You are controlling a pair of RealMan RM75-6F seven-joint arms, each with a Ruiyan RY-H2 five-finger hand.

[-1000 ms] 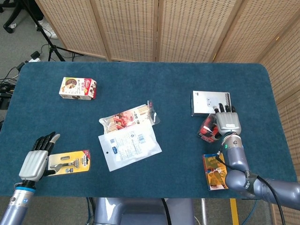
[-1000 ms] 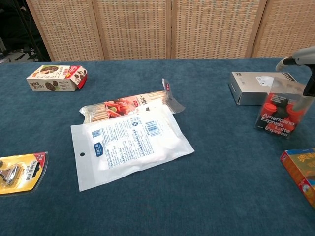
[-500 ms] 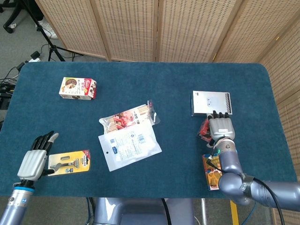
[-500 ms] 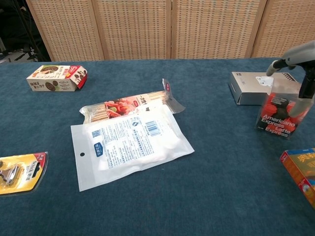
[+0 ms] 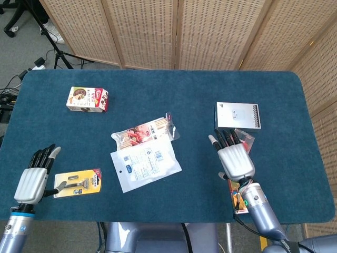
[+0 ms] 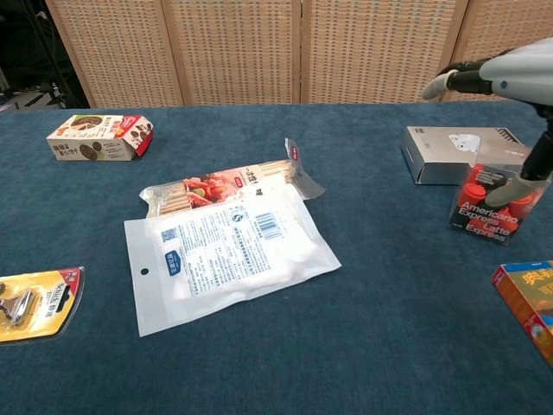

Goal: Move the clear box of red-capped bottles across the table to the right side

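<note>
Clear box (image 6: 489, 203) of red-capped bottles stands upright on the blue table (image 5: 174, 92), just in front of the silver box (image 6: 460, 153) and nearly touching it. Box walls are transparent w/ glare on the top; inside are dark bottles w/ red caps and red labels reading "Americano Express Latte Express". In head view only a sliver of the box shows, just below the silver box, mostly hidden behind the right hand (image 5: 234, 156). Right hand is raised above the clear box, fingers spread & extended, released, holding nothing; in chest view its fingertips (image 6: 441, 85) point left, above the silver box. An orange carton (image 6: 529, 303) lies nearer the table edge than the silver box, well in front of it. Left hand (image 5: 32, 176) sits far left of the silver box, fingers loosely straight, empty, just beside a yellow-carded razor pack (image 5: 78, 182). White pouch (image 6: 226, 252), snack-stick packet (image 6: 229, 186) and cookie box (image 6: 101, 137) all lie left of the silver box.
</note>
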